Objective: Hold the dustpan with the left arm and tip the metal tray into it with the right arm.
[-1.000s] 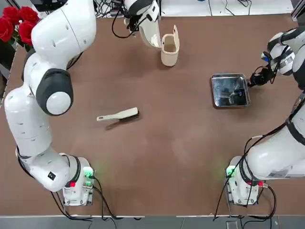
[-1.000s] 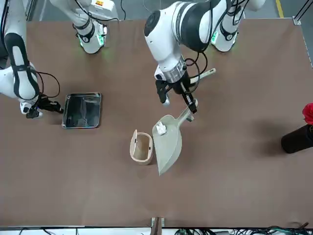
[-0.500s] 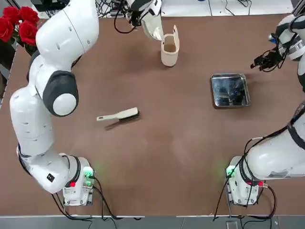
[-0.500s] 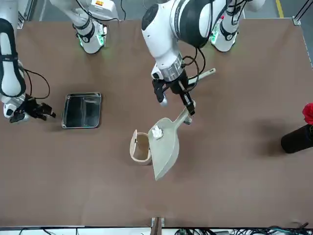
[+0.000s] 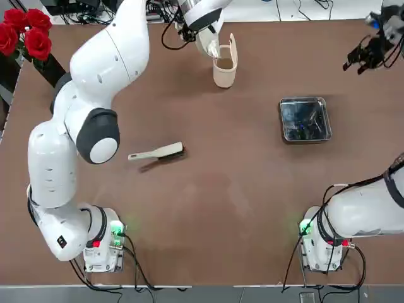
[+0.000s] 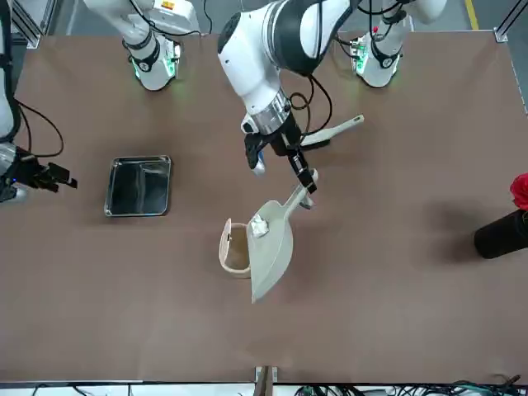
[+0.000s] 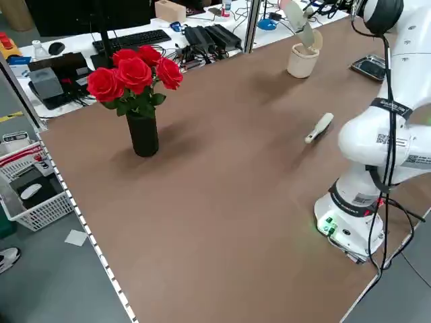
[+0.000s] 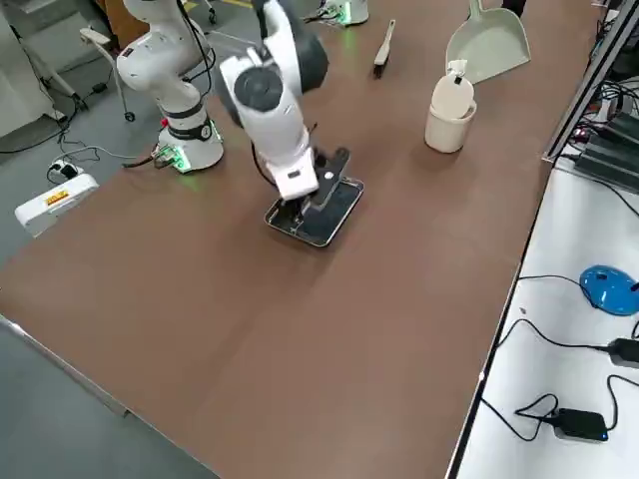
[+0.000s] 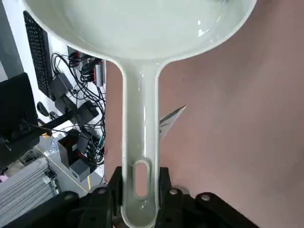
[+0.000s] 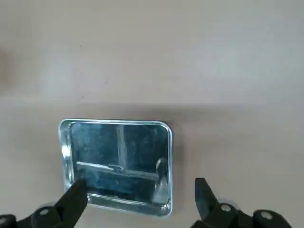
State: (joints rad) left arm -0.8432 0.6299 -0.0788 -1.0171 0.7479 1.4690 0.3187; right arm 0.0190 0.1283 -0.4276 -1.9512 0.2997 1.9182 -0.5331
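Observation:
My left gripper (image 6: 304, 180) is shut on the handle (image 9: 139, 156) of the cream dustpan (image 6: 269, 247). It holds the dustpan in the air, tilted, with its scoop (image 5: 207, 39) over the small cream bin (image 6: 235, 247). A white scrap (image 6: 258, 224) lies in the scoop. The metal tray (image 5: 305, 120) sits flat on the table and looks empty. My right gripper (image 5: 363, 58) is open with nothing between its fingers. It hovers beyond the tray's far right corner, apart from the tray (image 10: 116, 161).
A cream hand brush (image 5: 158, 152) lies near the table's middle left. A black vase of red roses (image 7: 135, 74) stands at the far left corner. Keyboards and cables lie past the far edge. The arms' bases (image 5: 104, 243) stand at the near edge.
My right gripper opened and drew back from the tray's right rim, up and toward the far right corner. The left arm swung the dustpan sideways until its scoop hangs over the bin.

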